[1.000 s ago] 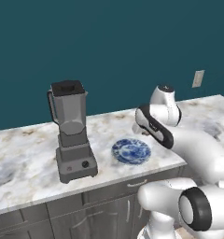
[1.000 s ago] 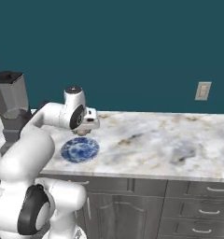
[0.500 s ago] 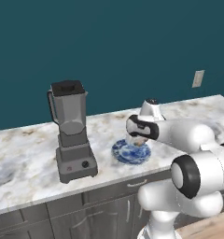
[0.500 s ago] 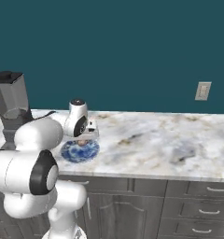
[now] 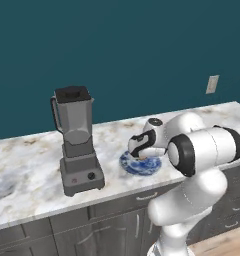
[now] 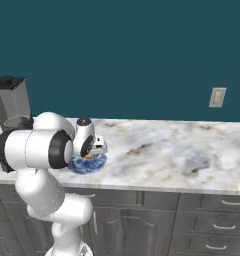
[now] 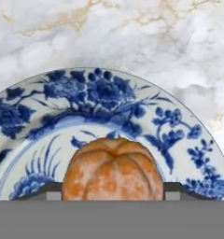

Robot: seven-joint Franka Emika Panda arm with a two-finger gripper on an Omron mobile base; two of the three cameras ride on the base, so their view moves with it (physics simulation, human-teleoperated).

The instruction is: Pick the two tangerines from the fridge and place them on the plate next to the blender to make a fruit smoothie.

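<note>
Orange tangerine (image 7: 112, 170) sits on the plate (image 7: 179, 126) between the end effector's (image 7: 112, 189) fingers, grip state unclear.

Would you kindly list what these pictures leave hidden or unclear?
- Pincer grip: hand view, tangerine covers the tips; held or released is unclear.
- Plate: left base view, partly behind the arm.
- Blender base: right base view, hidden by the arm.
</note>
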